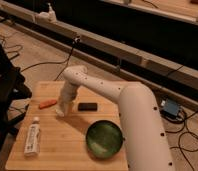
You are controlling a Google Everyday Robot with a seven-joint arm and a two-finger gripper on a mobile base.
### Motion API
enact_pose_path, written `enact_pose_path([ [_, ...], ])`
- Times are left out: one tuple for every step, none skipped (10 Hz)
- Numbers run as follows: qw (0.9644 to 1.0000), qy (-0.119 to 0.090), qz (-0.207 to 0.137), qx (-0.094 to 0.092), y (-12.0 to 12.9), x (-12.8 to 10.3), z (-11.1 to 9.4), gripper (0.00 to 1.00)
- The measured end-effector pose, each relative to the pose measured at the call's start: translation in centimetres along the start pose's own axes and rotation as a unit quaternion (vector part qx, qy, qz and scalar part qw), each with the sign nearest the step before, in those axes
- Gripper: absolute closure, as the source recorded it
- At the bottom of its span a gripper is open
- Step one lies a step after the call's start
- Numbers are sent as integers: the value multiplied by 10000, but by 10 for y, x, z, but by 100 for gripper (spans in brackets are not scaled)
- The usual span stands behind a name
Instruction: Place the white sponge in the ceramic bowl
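Note:
The green ceramic bowl (104, 138) sits on the wooden table near its front right. My white arm reaches over the table, and the gripper (62, 108) is down at the table's left middle, between an orange object and a black block. The white sponge is not separately visible; a pale shape at the gripper's tip blends with it. The bowl lies well to the right and nearer than the gripper.
A white tube-shaped bottle (32, 137) lies at the front left. An orange carrot-like object (47, 104) lies left of the gripper, a black block (87, 106) right of it. The wooden table (67, 150) has a dark chair frame (4, 95) at left. Cables lie on the floor.

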Motion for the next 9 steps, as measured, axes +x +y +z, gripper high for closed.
enact_pose_path([
  [9999,47,27,95,3,1,-14,100],
  [9996,123,111,217,11,6,-34,100],
  [9992,170,225,292,23,12,-48,100],
  [9987,194,341,318,34,17,-56,100],
  [9977,189,543,371,53,23,-66,100],
  [9964,159,743,385,73,28,-71,100],
  [9946,117,962,368,95,31,-72,100],
  [9924,69,1176,346,116,33,-71,100],
  [9894,10,1419,321,139,34,-69,100],
])
